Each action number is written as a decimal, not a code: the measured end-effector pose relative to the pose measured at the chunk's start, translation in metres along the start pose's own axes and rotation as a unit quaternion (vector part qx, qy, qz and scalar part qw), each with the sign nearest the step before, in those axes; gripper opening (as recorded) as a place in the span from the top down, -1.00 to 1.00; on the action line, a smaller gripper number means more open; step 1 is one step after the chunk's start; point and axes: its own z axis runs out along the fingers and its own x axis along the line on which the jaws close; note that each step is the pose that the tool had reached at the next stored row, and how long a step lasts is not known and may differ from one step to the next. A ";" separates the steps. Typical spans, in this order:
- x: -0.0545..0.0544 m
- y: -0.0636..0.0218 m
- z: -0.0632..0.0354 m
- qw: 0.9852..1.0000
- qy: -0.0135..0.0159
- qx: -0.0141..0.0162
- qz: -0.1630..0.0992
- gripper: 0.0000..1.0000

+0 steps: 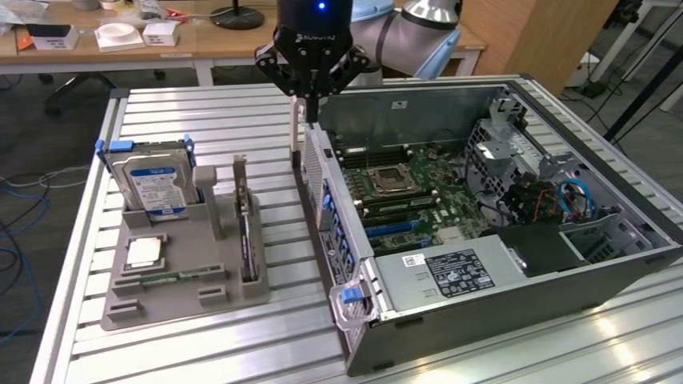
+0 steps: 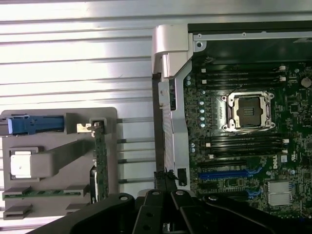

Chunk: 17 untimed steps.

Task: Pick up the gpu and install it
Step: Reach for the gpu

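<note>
The gpu (image 1: 246,232) stands on edge in a slot of the grey holder (image 1: 203,264) on the exterior view's left, its metal bracket end up at the far end. In the wrist view the gpu (image 2: 100,161) appears edge-on as a thin green-black strip. My gripper (image 1: 309,108) hangs over the open computer case's far corner, beyond and to the right of the gpu. Its fingers are shut with nothing between them. The wrist view has the gripper (image 2: 166,181) over the case's side wall.
The open computer case (image 1: 353,264) lies on the slatted metal table (image 1: 192,112), with its motherboard (image 1: 417,192) and blue slot (image 2: 226,173) exposed. The holder also carries a hard drive (image 1: 155,188), a silver chip (image 1: 144,252) and a memory stick (image 1: 171,278).
</note>
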 end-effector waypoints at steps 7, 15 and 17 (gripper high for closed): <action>0.007 -0.0005 -0.0002 1.000 0.000 0.000 0.000 0.79; 0.015 -0.0011 -0.0003 1.000 0.000 0.000 0.000 0.79; 0.017 -0.0012 -0.0004 1.000 0.000 0.000 0.000 0.79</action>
